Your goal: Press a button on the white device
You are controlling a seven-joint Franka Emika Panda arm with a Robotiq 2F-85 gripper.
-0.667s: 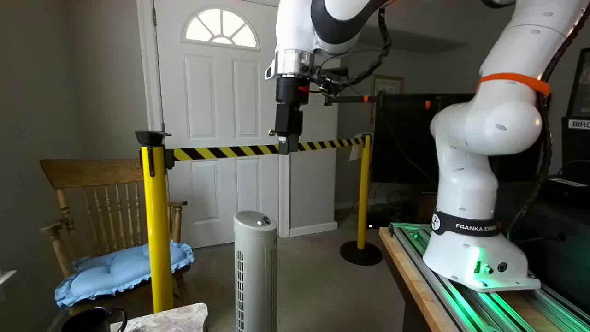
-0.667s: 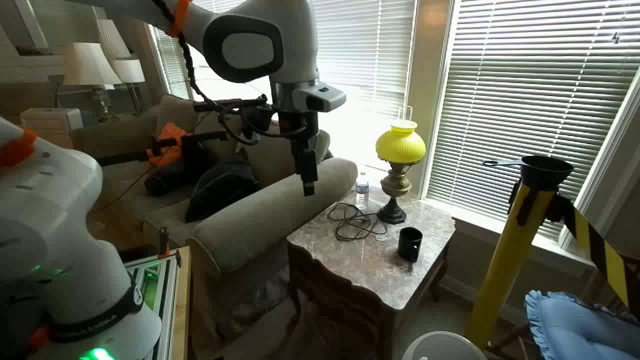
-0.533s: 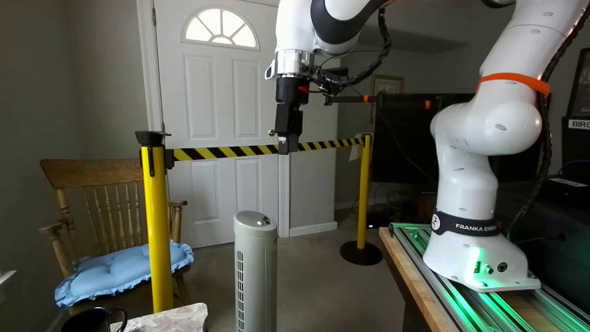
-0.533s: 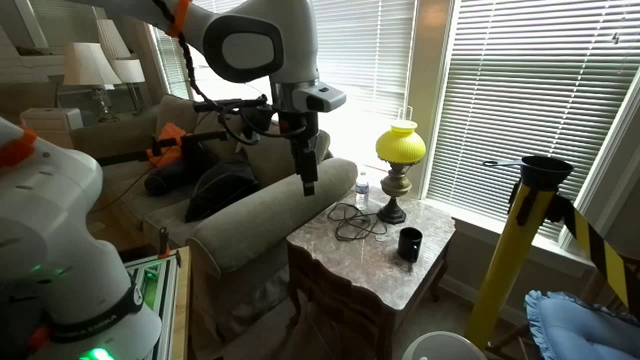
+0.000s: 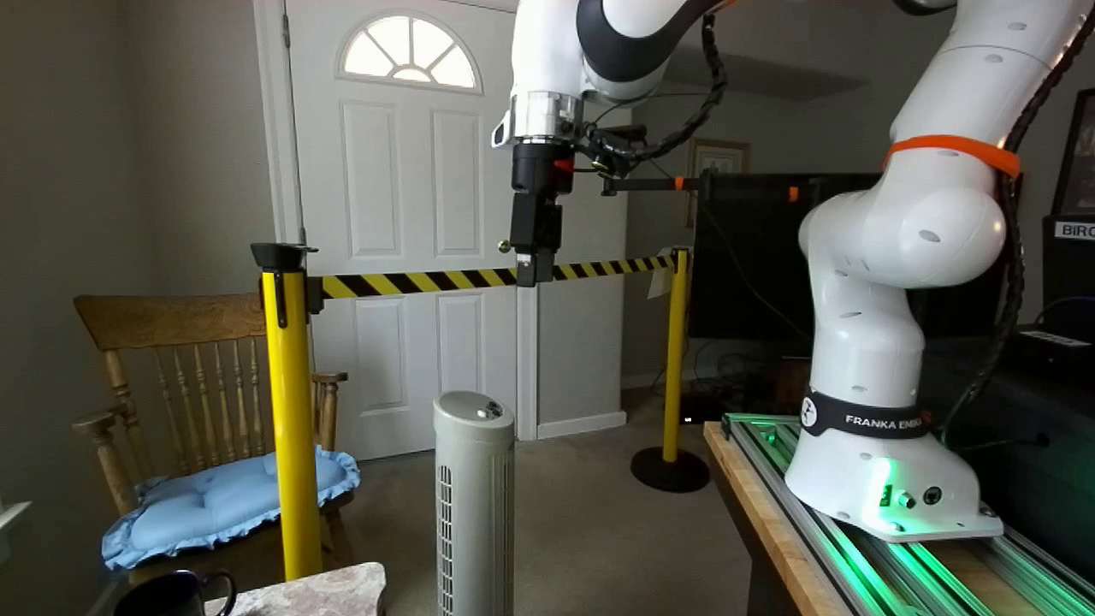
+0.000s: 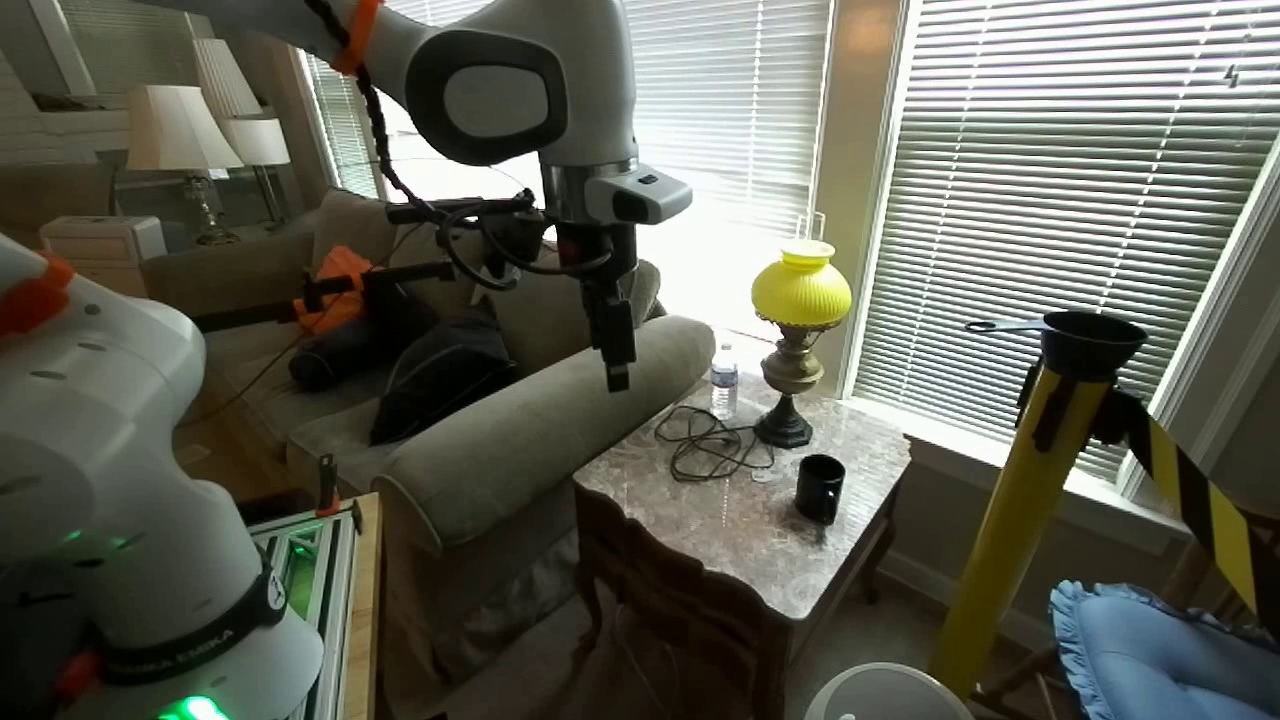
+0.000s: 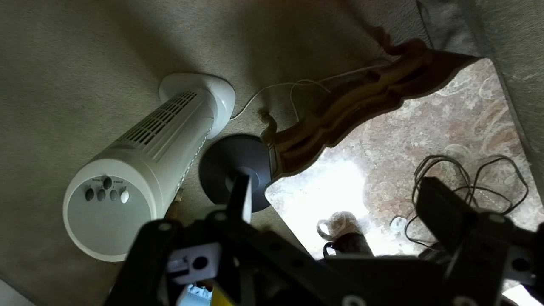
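Frankly, nothing you can make out has just changed: in both exterior views the gripper hangs at the same height and place as a moment ago, and every object lies where it did. For the task, that most likely means you are paused ahead of the approach, with the press not yet made. Your fingers stand wide apart in the wrist view and hold nothing, so you would probably do well to bring them together into one blunt tip before pressing. The white device stands upright on the floor, its flat top lower than the gripper and well apart from it; your next move likely calls for travel sideways, then down.

There is one white device, and on its top you see five ovals that look like buttons: a single dark one above a row of four, the end one in that row white. On the marble surface you have one black mug, one yellow-shaded lamp, one bottle and a loose dark cord, though it is unclear whether that is one length or more. Elsewhere you see two yellow posts with one striped tape between them, and one wooden chair carrying one blue cushion
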